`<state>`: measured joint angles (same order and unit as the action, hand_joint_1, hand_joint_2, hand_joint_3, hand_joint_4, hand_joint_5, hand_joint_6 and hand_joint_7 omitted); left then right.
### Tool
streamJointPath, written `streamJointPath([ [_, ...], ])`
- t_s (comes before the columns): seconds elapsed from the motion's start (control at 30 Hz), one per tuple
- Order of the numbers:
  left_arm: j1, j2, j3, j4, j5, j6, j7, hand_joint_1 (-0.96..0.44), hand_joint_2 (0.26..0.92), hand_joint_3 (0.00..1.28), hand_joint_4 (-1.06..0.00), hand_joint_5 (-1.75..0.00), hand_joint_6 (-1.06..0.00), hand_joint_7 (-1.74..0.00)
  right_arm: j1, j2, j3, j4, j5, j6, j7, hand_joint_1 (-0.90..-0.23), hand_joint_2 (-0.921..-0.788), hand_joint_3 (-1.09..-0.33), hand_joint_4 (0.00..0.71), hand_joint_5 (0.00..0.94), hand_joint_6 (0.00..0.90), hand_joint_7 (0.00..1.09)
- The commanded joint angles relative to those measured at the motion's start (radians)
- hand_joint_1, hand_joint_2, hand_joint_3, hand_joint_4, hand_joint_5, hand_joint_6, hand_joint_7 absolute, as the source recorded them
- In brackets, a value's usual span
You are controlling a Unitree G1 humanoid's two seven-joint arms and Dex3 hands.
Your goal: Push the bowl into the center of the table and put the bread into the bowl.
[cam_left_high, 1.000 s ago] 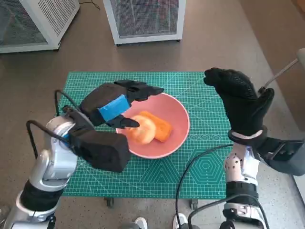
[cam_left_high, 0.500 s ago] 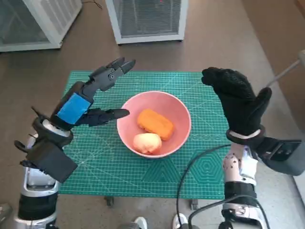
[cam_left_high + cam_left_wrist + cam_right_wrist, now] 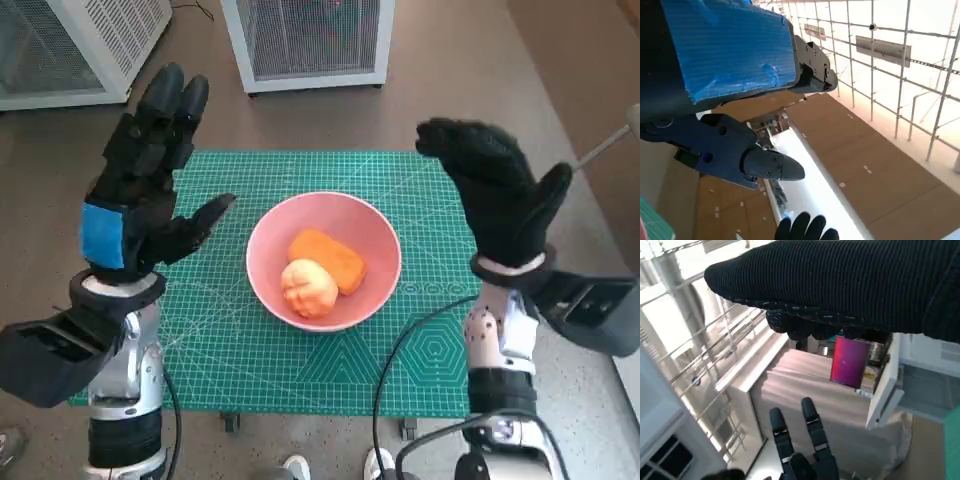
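L hand point(image 3: 140, 200) is lifting clear of the bowl point(image 3: 324, 260), now raised over the bench's left edge w/ fingers spread and holding nothing; a sec ago it was reaching over the bowl rim. R hand point(image 3: 500, 195) is staying raised beside the bowl's right, fingers apart, holding nothing. Bowl is sitting approx. mid-mat point(image 3: 420, 340) on the bench. Bread roll point(image 3: 308, 288) is lying inside it, touching an orange piece point(image 3: 330, 258). Judgement: both task steps look complete; hands are withdrawing.

My right hand point(image 3: 850, 285) fills the top as a dark knitted band, holding nothing; beyond it I see my left hand's point(image 3: 802, 452) fingers spread, a magenta panel point(image 3: 850, 361) behind.
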<state>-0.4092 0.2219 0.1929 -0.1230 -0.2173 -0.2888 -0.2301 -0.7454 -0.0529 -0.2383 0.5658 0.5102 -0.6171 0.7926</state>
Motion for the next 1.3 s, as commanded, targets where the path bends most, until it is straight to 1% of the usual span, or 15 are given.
streamJointPath([
  [0.03, -0.027, 0.038, 0.010, 0.015, -0.028, 0.020, -0.033, -0.59, 0.921, 0.26, -0.28, -0.02, -0.31, -0.02, -0.019, -0.013, -0.009, 0.039, -0.005, -0.009, -0.002, -0.520, -0.921, -0.480, 0.321, 0.002, 0.491, 0.01],
  [0.23, -0.046, 0.054, 0.008, 0.037, -0.043, 0.020, -0.063, -0.59, 0.921, 0.26, -0.29, -0.02, -0.32, -0.03, -0.049, -0.020, -0.017, 0.072, -0.008, -0.022, -0.006, -0.513, -0.921, -0.482, 0.324, 0.004, 0.491, 0.01],
  [0.43, -0.067, 0.062, 0.005, 0.065, -0.061, 0.019, -0.092, -0.57, 0.921, 0.26, -0.29, -0.02, -0.33, -0.04, -0.062, -0.019, -0.020, 0.088, -0.010, -0.025, -0.007, -0.510, -0.921, -0.483, 0.328, 0.005, 0.491, 0.01],
  [0.57, -0.084, 0.065, 0.000, 0.098, -0.064, 0.011, -0.118, -0.55, 0.921, 0.25, -0.29, -0.01, -0.34, -0.04, -0.058, -0.017, -0.016, 0.078, -0.013, -0.022, -0.012, -0.511, -0.921, -0.483, 0.330, 0.005, 0.492, 0.01],
  [0.83, -0.101, 0.070, -0.013, 0.115, -0.048, 0.008, -0.137, -0.51, 0.921, 0.25, -0.29, -0.01, -0.34, -0.04, -0.053, -0.020, -0.011, 0.067, -0.020, -0.022, -0.020, -0.512, -0.921, -0.481, 0.331, 0.005, 0.492, 0.01],
  [0.97, -0.111, 0.078, -0.018, 0.122, -0.023, 0.002, -0.135, -0.52, 0.921, 0.25, -0.29, -0.01, -0.34, -0.04, -0.046, -0.020, -0.005, 0.049, -0.030, -0.021, -0.035, -0.509, -0.921, -0.481, 0.332, 0.004, 0.492, 0.01],
  [1.3, -0.125, 0.064, -0.037, 0.137, 0.024, -0.014, -0.119, -0.54, 0.921, 0.27, -0.30, -0.01, -0.35, -0.05, -0.037, -0.027, 0.003, 0.023, -0.039, -0.012, -0.058, -0.503, -0.921, -0.481, 0.334, 0.004, 0.491, 0.01],
])
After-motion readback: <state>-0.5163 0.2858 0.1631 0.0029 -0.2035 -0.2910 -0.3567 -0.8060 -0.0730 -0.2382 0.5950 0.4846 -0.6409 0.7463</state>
